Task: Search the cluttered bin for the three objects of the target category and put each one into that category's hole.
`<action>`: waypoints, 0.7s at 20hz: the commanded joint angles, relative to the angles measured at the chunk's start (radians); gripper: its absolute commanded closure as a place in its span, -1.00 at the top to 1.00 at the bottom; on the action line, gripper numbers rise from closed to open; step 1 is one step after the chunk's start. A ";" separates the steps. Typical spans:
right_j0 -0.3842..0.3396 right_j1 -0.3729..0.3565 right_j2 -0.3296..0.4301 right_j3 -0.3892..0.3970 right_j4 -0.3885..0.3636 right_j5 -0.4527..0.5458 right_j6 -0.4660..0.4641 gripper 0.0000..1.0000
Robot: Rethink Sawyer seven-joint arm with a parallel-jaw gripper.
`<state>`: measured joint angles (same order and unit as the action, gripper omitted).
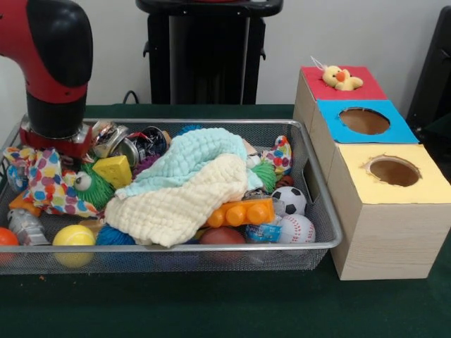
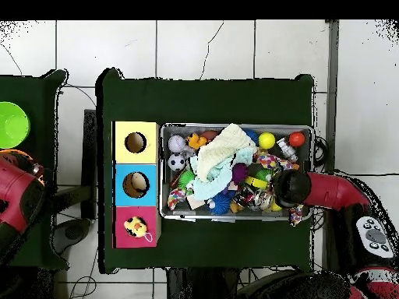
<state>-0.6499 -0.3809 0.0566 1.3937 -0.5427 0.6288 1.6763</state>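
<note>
The wire mesh bin [image 1: 320, 211] is full of toys and cloths; it also shows in the overhead view [image 2: 163, 175]. A fluffy yellow duckling [image 1: 340, 77] with an orange beak sits in the hole of the box's red panel, also seen from overhead [image 2: 136, 226]. A green spiky toy with bulging eyes [image 1: 95, 184] lies in the bin's left part beside a spotted fabric toy [image 1: 46, 184]. My gripper [image 1: 55, 139] reaches down into the bin's far left corner, just behind these toys. Clutter hides its tip. From overhead the arm's end [image 2: 291, 188] is over the bin's right end.
The wooden box right of the bin has a blue hole [image 1: 363, 121] and a yellow hole [image 1: 394, 171], both empty. A pale green cloth [image 1: 190, 158] and a cream cloth [image 1: 180, 204] cover the bin's middle. A soccer ball [image 1: 289, 200], a baseball [image 1: 297, 228] and an orange brick [image 1: 241, 213] lie at its right.
</note>
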 commanded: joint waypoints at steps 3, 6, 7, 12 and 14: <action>-0.036 0.270 0.134 0.041 0.192 0.009 0.138 1.00; 0.006 0.268 0.113 0.043 0.276 0.026 0.222 1.00; 0.022 0.269 0.103 0.042 0.302 0.030 0.248 1.00; 0.077 0.270 0.060 0.056 0.392 -0.013 0.302 1.00; 0.093 0.268 0.048 0.065 0.417 -0.031 0.309 1.00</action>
<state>-0.6444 -0.3485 0.0022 1.3785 -0.2445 0.6578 1.6792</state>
